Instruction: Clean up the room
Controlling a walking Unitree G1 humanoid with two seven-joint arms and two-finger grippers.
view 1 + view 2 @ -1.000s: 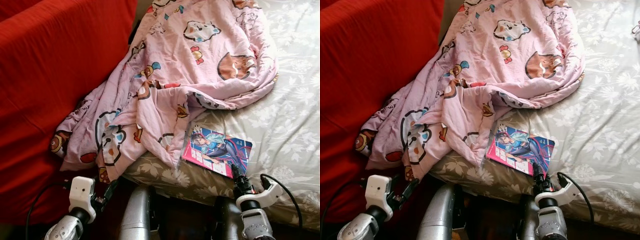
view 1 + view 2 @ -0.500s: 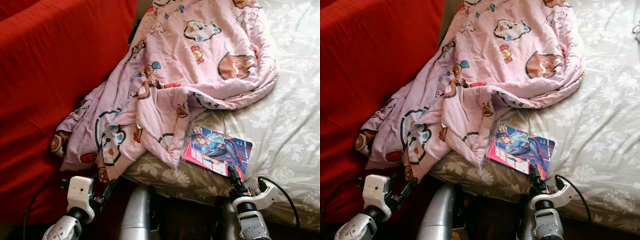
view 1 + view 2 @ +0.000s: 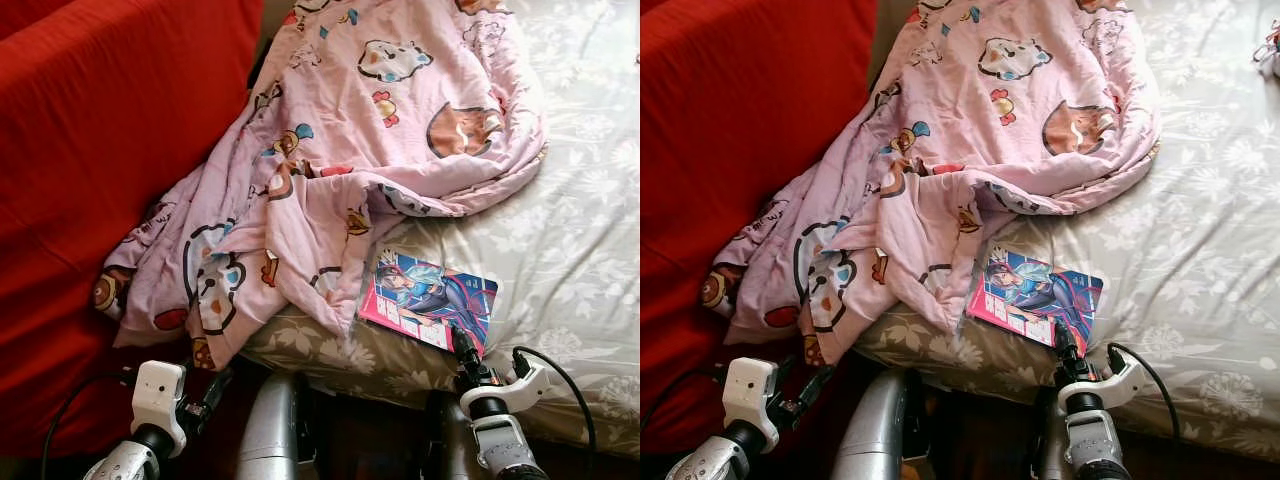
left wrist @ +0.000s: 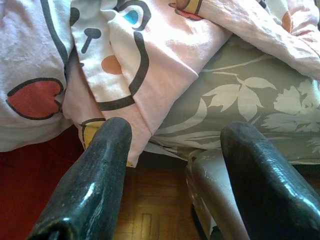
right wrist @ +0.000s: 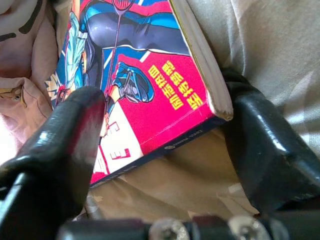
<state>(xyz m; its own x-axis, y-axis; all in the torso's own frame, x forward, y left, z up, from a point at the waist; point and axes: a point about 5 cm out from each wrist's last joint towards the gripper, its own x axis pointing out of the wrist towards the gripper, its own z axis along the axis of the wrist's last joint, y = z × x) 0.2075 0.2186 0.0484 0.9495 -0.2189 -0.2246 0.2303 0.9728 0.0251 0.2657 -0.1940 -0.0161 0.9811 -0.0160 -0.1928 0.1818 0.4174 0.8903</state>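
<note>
The right gripper (image 5: 165, 145) straddles the near corner of the comic book (image 3: 430, 301) with fingers spread, apparently poised to pinch, gripping nothing yet; the left gripper (image 4: 175, 165) hangs open and empty by the pink blanket (image 3: 330, 160).

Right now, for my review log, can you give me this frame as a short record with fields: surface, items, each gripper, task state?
surface: bed with grey floral sheet; red cover at the robot's left
items: pink blanket crumpled on the bed, hanging over its edge; book flat near the bed edge, beside the blanket
right gripper: open, fingers either side of the book's near corner, not closed on it
left gripper: open, low by the bed edge near the hanging blanket
task state: book not yet lifted
</note>
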